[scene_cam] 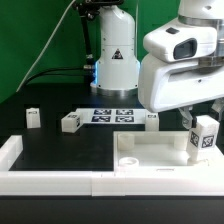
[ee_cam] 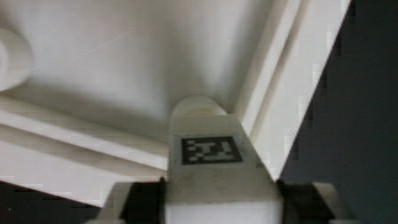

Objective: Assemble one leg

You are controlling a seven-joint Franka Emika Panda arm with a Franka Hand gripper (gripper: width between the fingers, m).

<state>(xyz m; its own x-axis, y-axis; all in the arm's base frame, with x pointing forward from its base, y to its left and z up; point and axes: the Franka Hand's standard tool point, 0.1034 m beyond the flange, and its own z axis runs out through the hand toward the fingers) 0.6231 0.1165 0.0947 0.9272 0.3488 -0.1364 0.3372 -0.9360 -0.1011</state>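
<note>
My gripper is shut on a white leg with a black-and-white marker tag on its face. It holds the leg upright over the corner of the white tabletop at the exterior view's right. In the wrist view the leg runs out from between my two dark fingers, with the tabletop's raised rim and flat inside below it. I cannot tell whether the leg's far end touches the tabletop. Three more legs lie on the table behind: one, another and a third.
The marker board lies flat at the back, in front of the arm's white base. A white L-shaped fence runs along the table's front and the exterior view's left. The table top is black.
</note>
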